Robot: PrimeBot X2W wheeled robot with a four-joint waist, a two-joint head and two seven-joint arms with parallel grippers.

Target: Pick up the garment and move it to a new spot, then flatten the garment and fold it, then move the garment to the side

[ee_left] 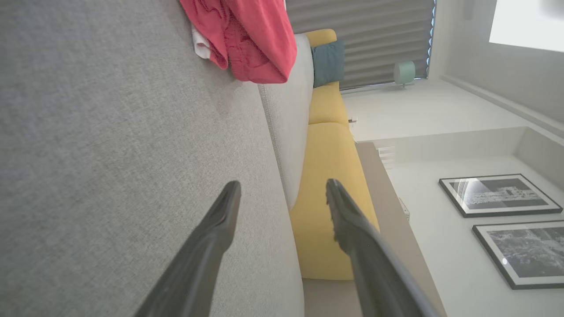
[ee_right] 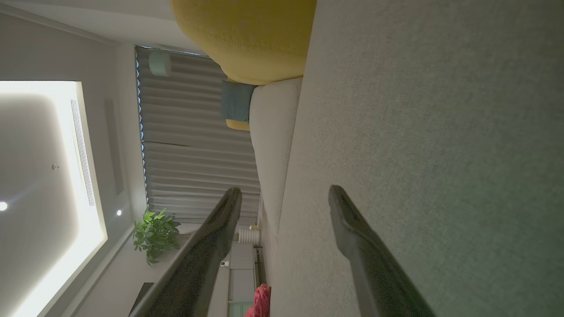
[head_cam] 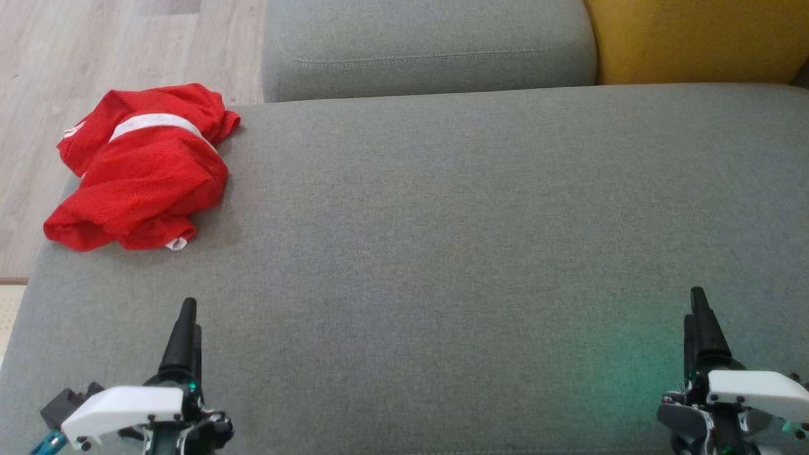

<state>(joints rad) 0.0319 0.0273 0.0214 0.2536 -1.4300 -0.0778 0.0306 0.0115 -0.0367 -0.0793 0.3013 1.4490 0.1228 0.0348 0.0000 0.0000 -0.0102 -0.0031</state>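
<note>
Nearest, the dark-fingered left end effector [head_cam: 191, 316] and right end effector [head_cam: 693, 306] hung low over the grey fabric sofa cushion [head_cam: 442, 221]. The crumpled red mesh garment with a white band [head_cam: 142, 170] lay at its far left corner, overhanging the edge, so a pushing approach might tip it onto the pale wooden floor [head_cam: 38, 95]. Both end effectors stood fully spread, holding nothing.
</note>
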